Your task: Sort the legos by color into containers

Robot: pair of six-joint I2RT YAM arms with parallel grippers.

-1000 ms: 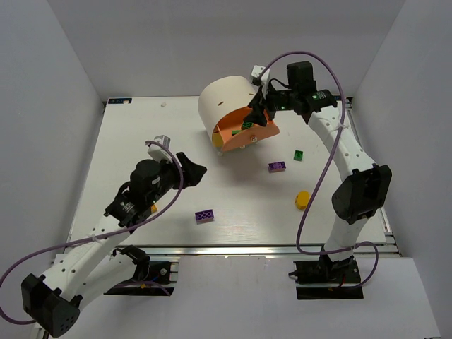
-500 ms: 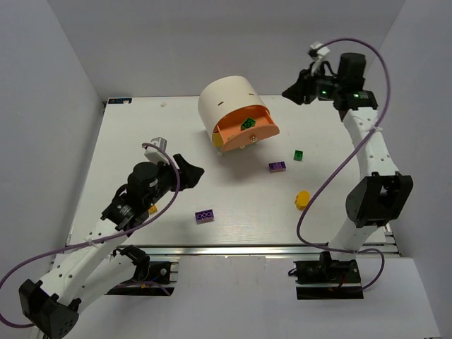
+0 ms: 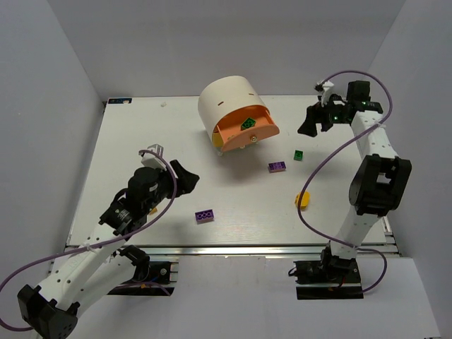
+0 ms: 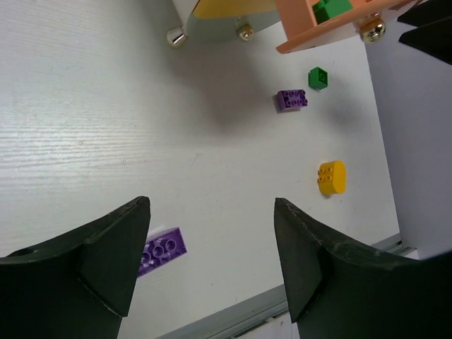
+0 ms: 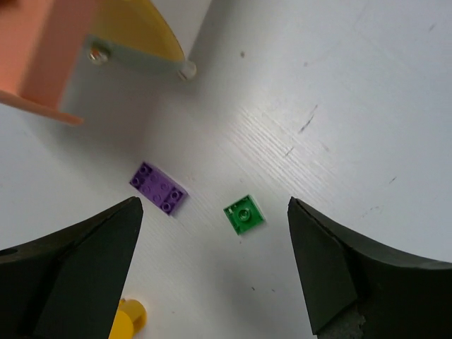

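The cream cabinet (image 3: 224,99) stands at the back middle. Its peach drawer (image 3: 263,131) is pulled open with one green lego (image 3: 248,123) inside. On the table lie a second green lego (image 3: 299,155), a purple lego (image 3: 277,167), a yellow lego (image 3: 302,199) and another purple lego (image 3: 205,215). My right gripper (image 3: 311,120) is open and empty, hovering above the loose green lego (image 5: 244,215). My left gripper (image 3: 185,176) is open and empty, above the near purple lego (image 4: 161,250). I see the orange lego partly hidden behind my left arm.
The yellow drawer (image 5: 145,32) and grey-green drawer (image 5: 134,62) sit shut under the peach one (image 5: 32,56), each with a small knob (image 4: 245,32). The table's metal front edge (image 3: 233,247) runs near the arm bases. White walls enclose the sides.
My right gripper has left the peach drawer, swung right and come down over the loose green lego. A green lego stays in the drawer. My left arm drew back slightly.
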